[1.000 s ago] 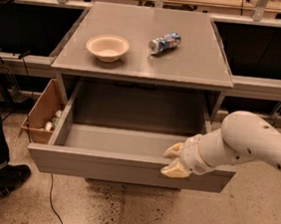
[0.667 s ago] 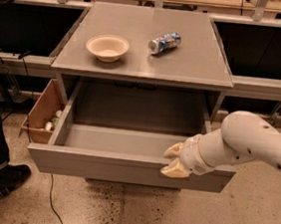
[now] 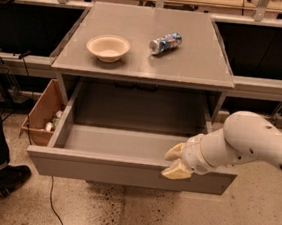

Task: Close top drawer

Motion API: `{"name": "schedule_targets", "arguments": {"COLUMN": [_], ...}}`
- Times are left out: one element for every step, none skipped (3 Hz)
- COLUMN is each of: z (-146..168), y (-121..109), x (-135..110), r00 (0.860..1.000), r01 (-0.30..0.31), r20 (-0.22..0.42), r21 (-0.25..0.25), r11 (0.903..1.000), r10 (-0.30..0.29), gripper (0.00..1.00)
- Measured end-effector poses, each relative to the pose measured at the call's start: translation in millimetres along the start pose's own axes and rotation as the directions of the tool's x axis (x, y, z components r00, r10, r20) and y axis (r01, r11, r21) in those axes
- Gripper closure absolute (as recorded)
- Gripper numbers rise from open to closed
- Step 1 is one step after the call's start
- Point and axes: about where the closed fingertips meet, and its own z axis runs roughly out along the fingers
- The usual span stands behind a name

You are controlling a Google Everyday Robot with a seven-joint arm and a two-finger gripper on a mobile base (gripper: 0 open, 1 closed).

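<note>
Just at boxy top drawer (image 3: 119, 171) rim: claw (image 3: 170, 164)

Matt top drawer (image 3: 124, 172), gripper (image 3: 173, 161) jaws on rim

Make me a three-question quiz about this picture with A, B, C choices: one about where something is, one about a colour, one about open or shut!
1. Where is the gripper?
A. On the cabinet top
B. At the front edge of the drawer
C. On the floor

2. What colour is the bowl?
A. Cream
B. Red
C. Blue

3. How is the drawer?
A. Pulled open
B. Fully shut
C. Taken out and lying on the floor

Answers:
1. B, the gripper sits at the drawer's front rim, towards its right end.
2. A, the bowl is a pale cream.
3. A, the drawer sticks out of the cabinet and its inside shows.
</note>
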Motion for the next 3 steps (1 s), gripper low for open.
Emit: {"name": "schedule_targets", "arguments": {"z": [0.2, 1.6, 7.8], "y": [-13.0, -30.6, -43.0], "x": [-0.5, -4.2, -3.8], "r00": [1.0, 1.0, 0.999], "r01": [0.005, 0.025, 0.033], "r20": [0.004, 0.003, 0.002], "r21": [0.01, 0.025, 0.034], "r11": [0.9999, 0.9994, 0.9989], "r10": [-0.005, -0.025, -0.033], "gripper": [0.15, 0.0, 0.18]}}
